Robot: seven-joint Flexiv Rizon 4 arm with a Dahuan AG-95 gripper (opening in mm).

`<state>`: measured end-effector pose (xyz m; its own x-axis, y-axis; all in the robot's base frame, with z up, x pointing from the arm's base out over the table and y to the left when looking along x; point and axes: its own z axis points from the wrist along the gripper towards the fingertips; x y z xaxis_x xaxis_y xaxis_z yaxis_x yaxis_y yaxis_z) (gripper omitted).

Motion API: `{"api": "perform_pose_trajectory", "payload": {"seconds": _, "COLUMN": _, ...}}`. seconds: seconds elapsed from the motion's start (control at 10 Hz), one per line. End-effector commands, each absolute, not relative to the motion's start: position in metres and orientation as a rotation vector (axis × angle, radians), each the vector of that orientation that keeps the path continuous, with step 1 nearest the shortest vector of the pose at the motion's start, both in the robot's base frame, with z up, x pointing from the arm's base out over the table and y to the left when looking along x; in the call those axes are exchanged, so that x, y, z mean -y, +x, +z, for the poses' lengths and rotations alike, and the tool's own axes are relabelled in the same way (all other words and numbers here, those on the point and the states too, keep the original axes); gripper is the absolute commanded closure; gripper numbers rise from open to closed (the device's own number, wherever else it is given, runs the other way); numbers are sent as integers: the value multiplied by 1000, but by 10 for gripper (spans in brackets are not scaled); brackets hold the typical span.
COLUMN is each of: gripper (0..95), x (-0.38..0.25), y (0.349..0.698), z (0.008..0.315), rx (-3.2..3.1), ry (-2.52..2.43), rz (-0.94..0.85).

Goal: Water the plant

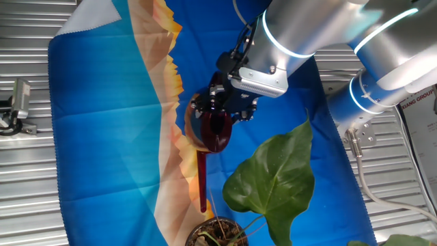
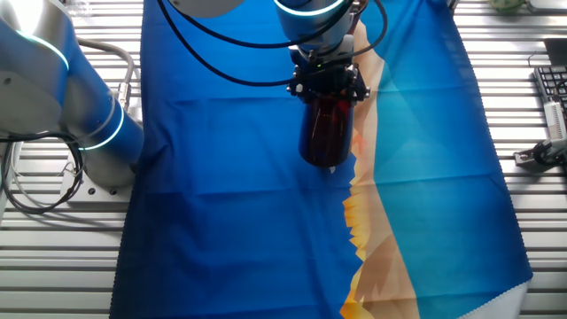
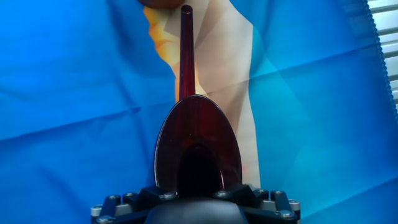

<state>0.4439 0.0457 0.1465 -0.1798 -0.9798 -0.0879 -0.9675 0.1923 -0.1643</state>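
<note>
Plant [image 1: 273, 178] sits at the bottom edge of one fixed view, big glossy leaf up, pot [image 1: 217, 232] of dark soil partly cut off by the frame. Gripper [image 1: 225, 106] is closed on the can [image 1: 215, 130], dark red and translucent, held off the surface with its spout [image 1: 202, 181] pointing toward the pot; spout tip is just short of the pot rim, not over the soil. Hand view looks straight along the can body and spout [image 3: 186, 53], with cloth below. The surface [image 2: 53, 266] is ribbed metal slats, covered mid-span by a blue cloth [image 2: 221, 177] with an orange and beige jagged band [image 2: 381, 239] running through it. Cloth is creased but lies flat. The other fixed view shows the arm base [image 2: 80, 115] on the slats beside the cloth, cables looping near it, and a keyboard corner [image 2: 551, 89] at the far edge.
</note>
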Motion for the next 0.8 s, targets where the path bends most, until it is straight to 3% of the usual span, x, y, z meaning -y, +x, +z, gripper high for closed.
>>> {"api": "perform_pose_trajectory", "payload": {"seconds": 0.1, "gripper": 760, "x": -46, "y": 444, "z": 147, "rx": -2282, "ry": -1894, "rz": -103}}
{"api": "perform_pose_trajectory", "payload": {"seconds": 0.2, "gripper": 570, "x": -46, "y": 444, "z": 147, "rx": -2280, "ry": -1891, "rz": -92}}
{"api": "perform_pose_trajectory", "payload": {"seconds": 0.3, "gripper": 570, "x": -46, "y": 444, "z": 147, "rx": -2277, "ry": -1892, "rz": -88}}
{"api": "perform_pose_trajectory", "payload": {"seconds": 0.4, "gripper": 380, "x": -46, "y": 444, "z": 147, "rx": -2274, "ry": -1895, "rz": -85}}
{"api": "perform_pose_trajectory", "payload": {"seconds": 0.8, "gripper": 380, "x": -45, "y": 444, "z": 147, "rx": -2267, "ry": -1904, "rz": -78}}
